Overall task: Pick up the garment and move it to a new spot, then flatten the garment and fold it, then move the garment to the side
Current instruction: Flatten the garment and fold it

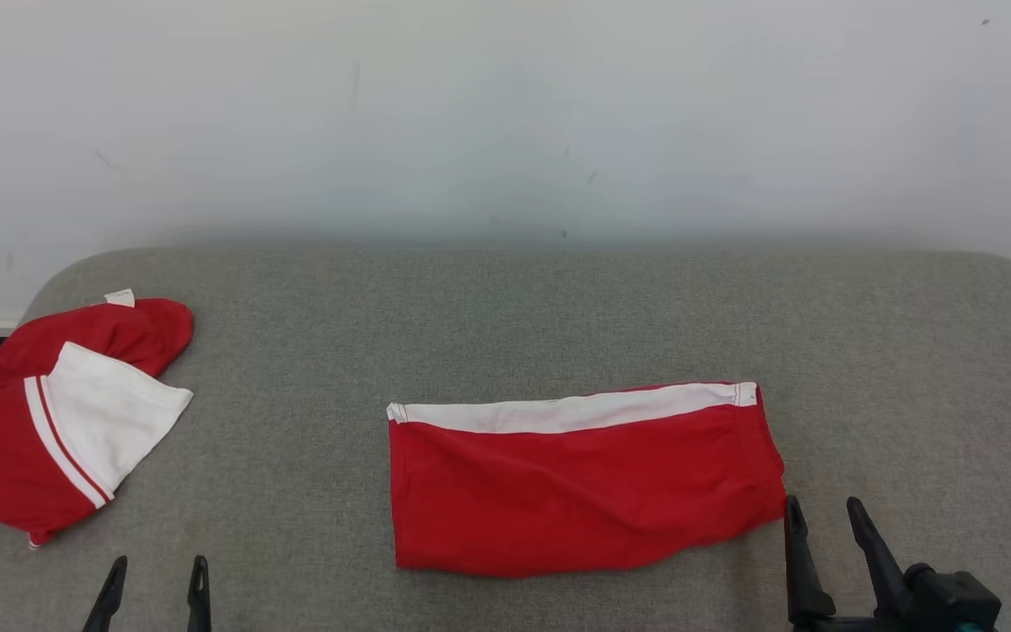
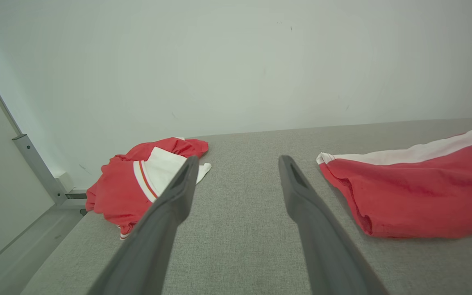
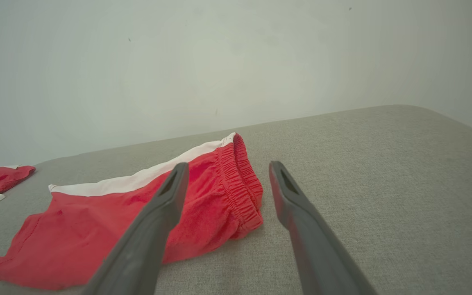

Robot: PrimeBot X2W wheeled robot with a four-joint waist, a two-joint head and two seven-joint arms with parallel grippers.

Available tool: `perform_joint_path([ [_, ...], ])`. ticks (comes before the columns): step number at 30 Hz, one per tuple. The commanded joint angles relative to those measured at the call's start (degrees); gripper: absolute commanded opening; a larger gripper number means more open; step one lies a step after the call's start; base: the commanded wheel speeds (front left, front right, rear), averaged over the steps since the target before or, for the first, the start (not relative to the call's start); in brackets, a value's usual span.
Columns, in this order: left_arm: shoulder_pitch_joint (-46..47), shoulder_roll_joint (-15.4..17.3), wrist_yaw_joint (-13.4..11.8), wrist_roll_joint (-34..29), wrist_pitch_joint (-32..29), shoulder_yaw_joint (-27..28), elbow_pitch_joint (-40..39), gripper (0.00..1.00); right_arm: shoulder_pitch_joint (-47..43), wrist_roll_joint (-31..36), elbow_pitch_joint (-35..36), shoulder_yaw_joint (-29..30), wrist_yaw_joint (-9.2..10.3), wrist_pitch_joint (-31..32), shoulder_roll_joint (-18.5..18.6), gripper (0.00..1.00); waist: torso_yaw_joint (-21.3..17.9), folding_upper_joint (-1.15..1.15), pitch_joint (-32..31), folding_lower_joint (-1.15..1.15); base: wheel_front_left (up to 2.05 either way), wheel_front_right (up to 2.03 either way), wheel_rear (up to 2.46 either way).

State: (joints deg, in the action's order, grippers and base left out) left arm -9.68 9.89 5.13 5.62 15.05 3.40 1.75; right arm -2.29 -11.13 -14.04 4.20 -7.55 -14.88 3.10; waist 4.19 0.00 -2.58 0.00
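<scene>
Two red garments are on the grey woven fabric tabletop (image 1: pixel 505 307), so let me sort out which is which. The one that matters looks to be the pair of soft red shorts (image 1: pixel 584 491) with a white side stripe and an elasticated waistband, lying in the middle of the surface. It's flat, pretty smooth, and laid double into a tidy rectangle, with the stripe along the far edge and the waistband end toward the right. The other one, a crumpled red and white garment (image 1: pixel 58 412), sits in a heap way off at the far left edge.

Progress-wise, I'd say the pick-up-and-relocate bit and the flattening are done, and at least one fold is in. Can't tell if another fold is needed. What's left for sure is shifting it to the side, since it's dead centre.

Both hands are empty. The left gripper (image 1: pixel 160 566) is at the lower left of the head view, its two dark fingers spread with bare fabric between them, well apart from the shorts. The right gripper (image 1: pixel 823 509) is likewise spread wide and holding nothing, with its tips just beside the near waistband corner. Whether the inner finger actually touches cloth, I can't tell. My guess is that corner is where the next grab goes.
</scene>
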Motion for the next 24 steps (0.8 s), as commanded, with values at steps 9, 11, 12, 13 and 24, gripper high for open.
perform_joint_path([
  [9,1.6,-1.14,0.84,-1.19,0.18,-0.4,0.61,1.0,10.32,1.52,-7.85,-0.64,0.13,4.16,3.57,1.0,1.67,0.0,1.3,0.0,0.0,0.0,0.0],
  [11,1.94,-1.38,1.06,-1.28,0.18,-0.51,0.87,1.0,13.03,1.95,-10.9,-1.12,0.13,4.93,4.53,1.0,2.2,0.0,1.69,0.0,0.0,0.0,0.0],
  [12,2.16,-1.42,1.18,-1.37,0.18,-0.65,1.01,1.0,14.41,1.9,-12.48,-1.3,0.13,5.13,4.99,1.0,2.44,0.0,1.93,0.0,0.0,0.0,0.0],
  [13,2.41,-1.5,1.25,-1.45,0.18,-0.8,1.16,1.0,15.72,2.13,-14.37,-1.54,0.13,5.51,5.51,1.0,2.68,0.0,2.15,0.0,0.0,0.0,0.0],
  [24,4.99,-2.28,1.86,-1.22,0.18,-2.18,2.18,1.0,26.3,2.61,-35.08,-1.07,0.13,6.07,8.99,1.0,5.45,0.0,4.76,0.0,0.0,0.0,0.0],
])
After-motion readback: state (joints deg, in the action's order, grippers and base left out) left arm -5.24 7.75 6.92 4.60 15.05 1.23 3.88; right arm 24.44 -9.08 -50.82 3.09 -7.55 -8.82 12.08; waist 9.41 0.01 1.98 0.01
